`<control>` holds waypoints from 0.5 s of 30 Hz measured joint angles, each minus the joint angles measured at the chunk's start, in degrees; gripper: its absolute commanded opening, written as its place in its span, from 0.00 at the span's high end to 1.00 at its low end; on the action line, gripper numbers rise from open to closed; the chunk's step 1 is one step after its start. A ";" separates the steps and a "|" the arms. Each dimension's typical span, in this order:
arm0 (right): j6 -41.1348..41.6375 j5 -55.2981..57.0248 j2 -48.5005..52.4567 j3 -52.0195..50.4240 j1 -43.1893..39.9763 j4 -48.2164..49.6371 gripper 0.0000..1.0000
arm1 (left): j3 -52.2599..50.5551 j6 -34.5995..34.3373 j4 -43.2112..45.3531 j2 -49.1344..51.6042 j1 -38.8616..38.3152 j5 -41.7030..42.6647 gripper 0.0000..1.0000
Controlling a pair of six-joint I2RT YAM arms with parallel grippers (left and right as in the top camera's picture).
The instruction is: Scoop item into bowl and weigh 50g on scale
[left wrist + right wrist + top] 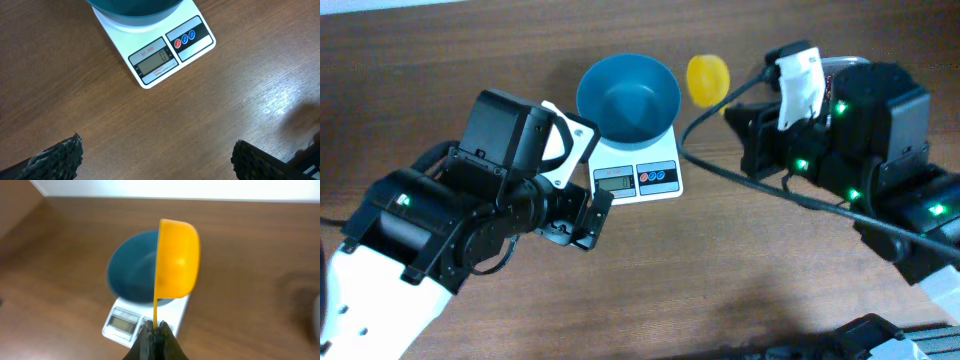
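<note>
Two hands, and my right hand (156,331) is the nearer one. Its fingers are shut tight on the thin handle of the yellow scoop (176,260). The handle points straight away from my fingers. The cup is tipped on its side by the right edge of the blue bowl (628,98). The bowl sits on the white scale (638,172) and looks empty. I see a few red beans in the container behind my right hand. My left hand (155,162) hangs wide open near the scale, holding nothing.
</note>
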 measured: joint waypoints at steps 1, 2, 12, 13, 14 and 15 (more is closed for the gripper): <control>-0.94 1.27 0.35 1.57 -1.03 -0.90 0.96 | 0.00 0.00 0.02 0.00 0.00 0.00 0.01; -1.44 2.60 0.55 2.56 -2.25 -1.70 0.96 | 0.00 0.00 0.04 0.00 0.00 0.00 0.01; -2.38 7.93 5.05 12.00 -18.01 -20.48 0.96 | 0.00 0.00 0.00 0.00 0.00 0.00 0.01; -4.13 7.96 6.95 14.16 -19.67 -21.94 0.96 | 0.00 0.00 0.09 0.00 0.00 0.00 0.01; -5.95 8.24 9.22 16.39 -21.35 -22.47 0.96 | 0.00 0.00 0.00 0.00 0.00 0.00 0.01; -7.82 8.76 11.52 18.40 -22.60 -24.04 0.96 | 0.00 0.00 0.11 0.00 0.00 0.00 0.01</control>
